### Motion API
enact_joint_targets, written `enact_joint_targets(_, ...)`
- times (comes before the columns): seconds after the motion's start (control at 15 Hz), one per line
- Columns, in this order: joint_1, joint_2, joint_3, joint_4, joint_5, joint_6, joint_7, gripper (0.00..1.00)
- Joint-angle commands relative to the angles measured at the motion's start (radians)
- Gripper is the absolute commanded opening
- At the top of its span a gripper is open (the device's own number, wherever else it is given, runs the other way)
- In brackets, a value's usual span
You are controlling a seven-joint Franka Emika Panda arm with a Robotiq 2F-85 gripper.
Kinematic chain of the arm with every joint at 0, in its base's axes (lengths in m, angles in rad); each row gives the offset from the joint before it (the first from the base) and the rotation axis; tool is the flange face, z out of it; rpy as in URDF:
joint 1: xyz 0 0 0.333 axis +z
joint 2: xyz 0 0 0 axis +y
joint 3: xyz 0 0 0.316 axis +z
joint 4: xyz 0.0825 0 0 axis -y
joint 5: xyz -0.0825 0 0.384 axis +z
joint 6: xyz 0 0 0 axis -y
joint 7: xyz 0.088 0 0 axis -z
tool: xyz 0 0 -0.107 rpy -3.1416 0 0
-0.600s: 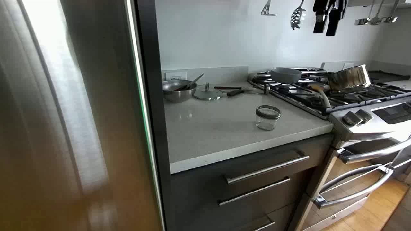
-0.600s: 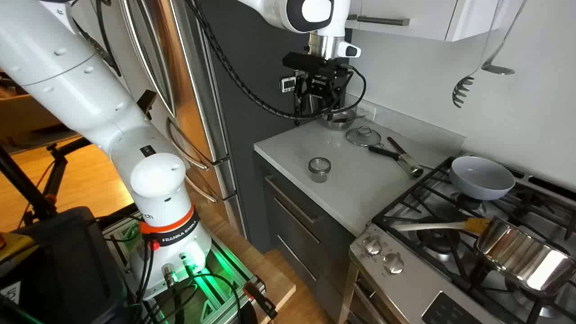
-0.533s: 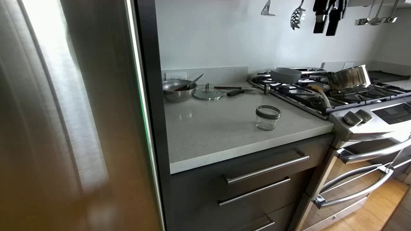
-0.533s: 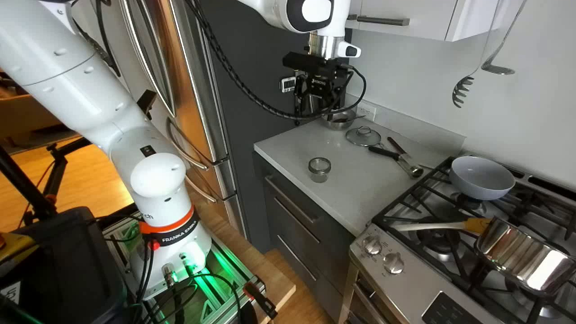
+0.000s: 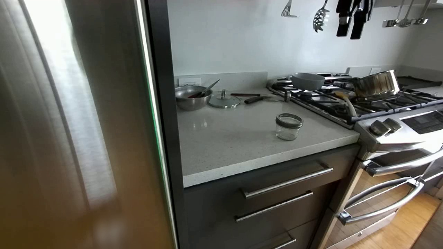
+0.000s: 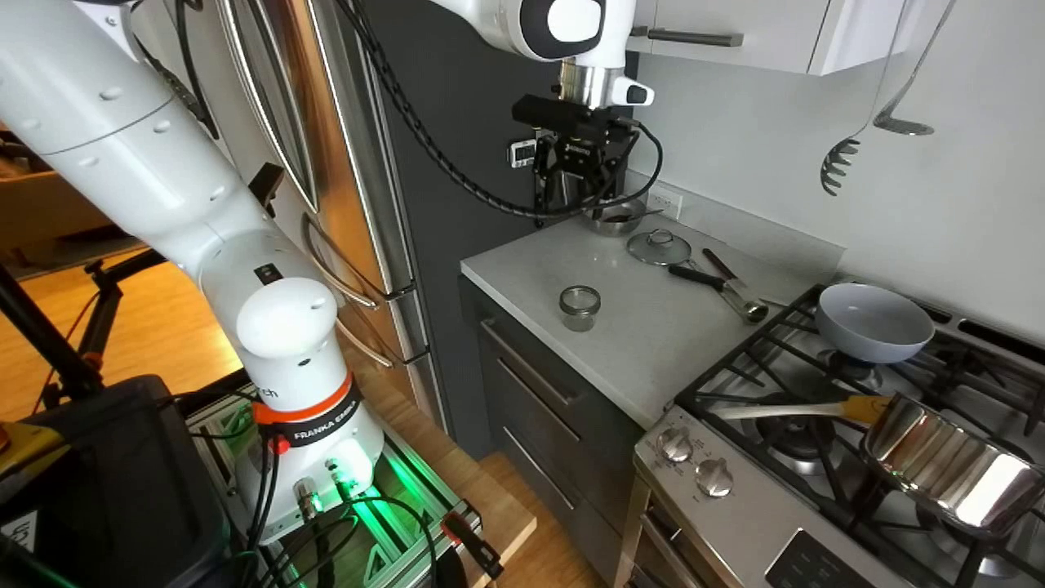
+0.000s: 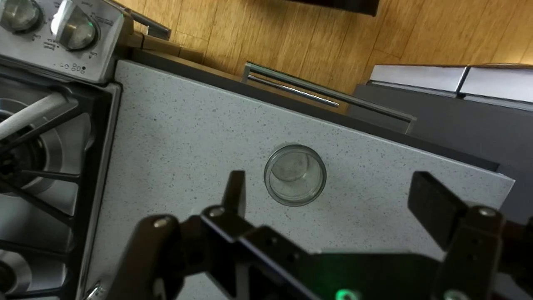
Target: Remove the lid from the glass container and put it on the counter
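The glass container [image 5: 286, 134] is a small clear jar standing upright on the counter [image 5: 221, 145] near its front edge. It also shows in an exterior view [image 6: 579, 322]. The lid [image 5: 290, 125] looks like a dark round band on the jar's top, with a see-through middle. In the wrist view the jar [image 7: 295, 175] is seen from above, nearer the left finger. My gripper [image 7: 331, 177] is wide open and empty, high above the counter, apart from the jar. It hangs near the steel bowl in an exterior view [image 6: 569, 208]; its black fingertips [image 5: 349, 34] show at the top edge.
A clear pan lid [image 5: 224, 101], a steel bowl [image 5: 193, 98] and a black-handled tool [image 5: 254, 100] lie at the counter's back. The gas stove [image 6: 784, 425] carries a grey bowl [image 6: 873, 322] and a tilted steel pan [image 6: 955, 465]. The fridge [image 5: 79, 138] stands beside the counter.
My gripper has shifted very slightly, a little down and to the left in an exterior view. The jar and its lid have not moved.
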Motion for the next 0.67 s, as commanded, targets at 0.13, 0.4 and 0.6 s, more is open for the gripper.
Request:
enact_joint_targets(0.13, -0.020, 0.097, 0.014, -0.016, 0.068, 0.109, 0.082, 1.00)
enact_joint_targets(0.4, -0.021, 0.209, 0.023, -0.012, 0.089, 0.208, 0.102, 1.00)
enact_joint_targets(0.6, -0.026, 0.293, 0.037, -0.014, 0.107, 0.288, 0.118, 1.00)
